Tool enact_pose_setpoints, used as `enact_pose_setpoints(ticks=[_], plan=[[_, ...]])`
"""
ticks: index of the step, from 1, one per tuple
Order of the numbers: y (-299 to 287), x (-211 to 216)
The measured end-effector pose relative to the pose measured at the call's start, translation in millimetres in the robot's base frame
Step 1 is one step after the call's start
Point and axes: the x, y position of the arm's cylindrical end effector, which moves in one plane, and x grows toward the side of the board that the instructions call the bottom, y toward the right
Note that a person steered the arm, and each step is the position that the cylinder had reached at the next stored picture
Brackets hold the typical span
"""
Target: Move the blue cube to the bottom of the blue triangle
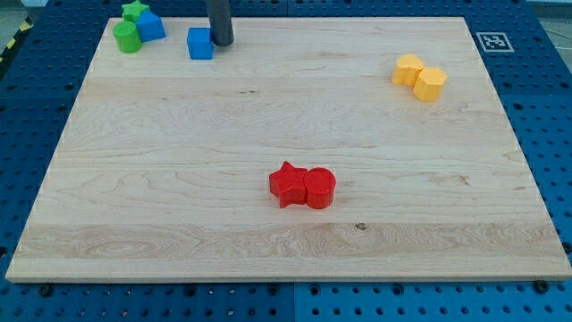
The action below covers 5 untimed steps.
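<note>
**Blue cube closing in on blue triangle**

My tip (221,42), a bare dark rod with no claw to open or shut, is pressing against the blue cube (200,43) from its 3 o'clock side at the top of the pale, grained wooden board (286,224). The blue triangle (151,25) is sitting near the cube's 10 o'clock, wedged between a green star (135,11) and a green cylinder (128,37). By appearances, a short push leftward is remaining. Matte red pieces (303,186) and yellow pieces (419,77) are lying well apart.
</note>
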Motion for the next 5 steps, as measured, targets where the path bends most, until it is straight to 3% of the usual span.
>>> enact_pose_setpoints(ticks=[5], plan=[[1,22]])
